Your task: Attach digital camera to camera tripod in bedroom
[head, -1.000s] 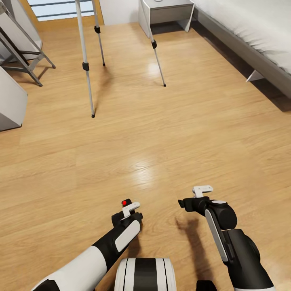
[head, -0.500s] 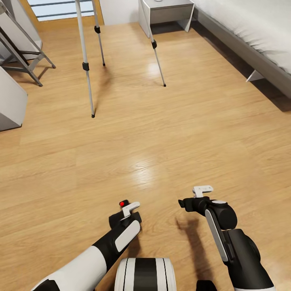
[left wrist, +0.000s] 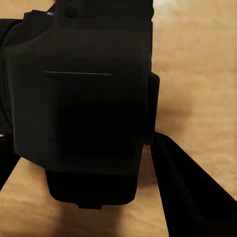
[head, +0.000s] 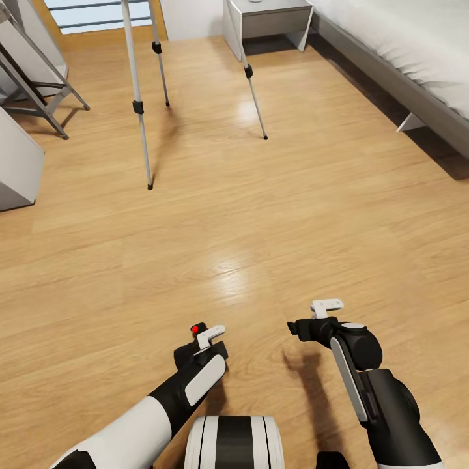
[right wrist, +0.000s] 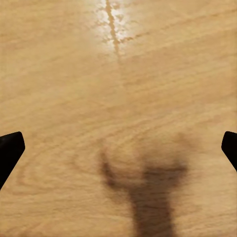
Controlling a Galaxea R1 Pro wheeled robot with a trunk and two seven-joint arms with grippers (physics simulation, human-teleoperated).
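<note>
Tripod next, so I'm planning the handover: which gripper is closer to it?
Left. The left gripper sits below the tripod, across bare floor; the right gripper is farther right.

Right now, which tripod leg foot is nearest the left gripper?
The camera tripod's leftmost leg, with its foot planted farthest forward on the wood floor. The other two feet sit further back. The left gripper holds the digital camera.

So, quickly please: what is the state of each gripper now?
Left gripper: closed on the digital camera.
Right gripper: open, holding nothing, above the wood floor.
</note>
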